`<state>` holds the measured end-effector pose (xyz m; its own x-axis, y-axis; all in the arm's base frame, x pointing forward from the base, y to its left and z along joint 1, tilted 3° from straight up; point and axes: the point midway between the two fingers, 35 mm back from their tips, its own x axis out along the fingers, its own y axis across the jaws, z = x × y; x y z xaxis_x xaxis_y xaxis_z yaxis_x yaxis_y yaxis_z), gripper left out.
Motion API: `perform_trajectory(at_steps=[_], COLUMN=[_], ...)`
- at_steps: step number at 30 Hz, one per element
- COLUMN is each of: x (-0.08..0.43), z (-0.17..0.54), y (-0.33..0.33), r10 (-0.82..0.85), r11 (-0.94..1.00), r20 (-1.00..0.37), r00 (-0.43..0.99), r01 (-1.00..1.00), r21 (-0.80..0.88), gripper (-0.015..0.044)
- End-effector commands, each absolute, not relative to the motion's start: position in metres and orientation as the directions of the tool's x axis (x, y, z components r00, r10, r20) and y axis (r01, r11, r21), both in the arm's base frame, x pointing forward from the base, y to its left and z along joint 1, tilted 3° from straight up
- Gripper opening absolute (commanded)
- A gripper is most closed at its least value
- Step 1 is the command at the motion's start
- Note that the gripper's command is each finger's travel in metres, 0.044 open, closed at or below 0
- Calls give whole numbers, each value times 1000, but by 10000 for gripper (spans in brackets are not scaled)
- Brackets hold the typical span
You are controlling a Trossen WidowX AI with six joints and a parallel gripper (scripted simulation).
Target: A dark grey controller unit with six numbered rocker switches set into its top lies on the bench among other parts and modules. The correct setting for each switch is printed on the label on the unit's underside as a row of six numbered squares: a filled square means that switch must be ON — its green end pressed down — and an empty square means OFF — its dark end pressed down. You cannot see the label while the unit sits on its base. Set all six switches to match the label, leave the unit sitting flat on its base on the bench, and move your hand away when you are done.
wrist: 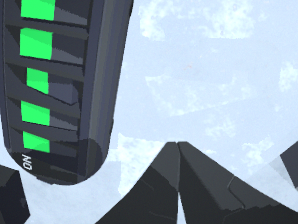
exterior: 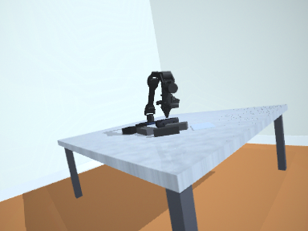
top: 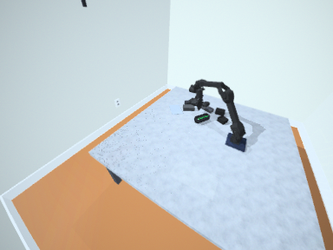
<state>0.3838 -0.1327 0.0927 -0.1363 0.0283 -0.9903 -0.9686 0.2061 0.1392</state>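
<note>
The dark grey controller unit (top: 202,118) (wrist: 100,85) sits on the bench (top: 173,143) with its switch side up. In the wrist view several rocker switches show green patches in a column, with "ON" printed near the lower end. One green patch (wrist: 37,80), third from the bottom, is narrower and its rocker tilts differently from its neighbours. The unit's upper end is cut off and its label is hidden. My gripper (top: 199,108) (exterior: 167,116) (wrist: 176,151) is shut and empty, raised above the bench, beside the unit's lower end in the wrist view and not touching it.
Dark modules lie around the unit, among them a grey box (top: 188,108), two blocks (top: 219,111) (top: 222,120) and a long block (exterior: 166,131) in the exterior view. A pale blue square (top: 176,109) (exterior: 202,126) lies on the bench. Dark part edges (wrist: 12,195) (wrist: 291,167) show in the wrist view.
</note>
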Motion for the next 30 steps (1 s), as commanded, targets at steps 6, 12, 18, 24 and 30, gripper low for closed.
perform_trajectory(at_steps=[6,12,18,24,30], x=[371,358,342,323,302], z=[103,105,104,100,92], y=[-99,-79,-60,-43,-27], r10=[-25,-49,-67,-78,-81], r11=[264,301,337,372,408], r20=[-999,-998,-992,-981,-965], r00=[-35,35,106,178,251], r01=[-964,-952,-933,-907,-875], r21=[27,-48,-123,-195,-262], gripper=[0,0,0,0,0])
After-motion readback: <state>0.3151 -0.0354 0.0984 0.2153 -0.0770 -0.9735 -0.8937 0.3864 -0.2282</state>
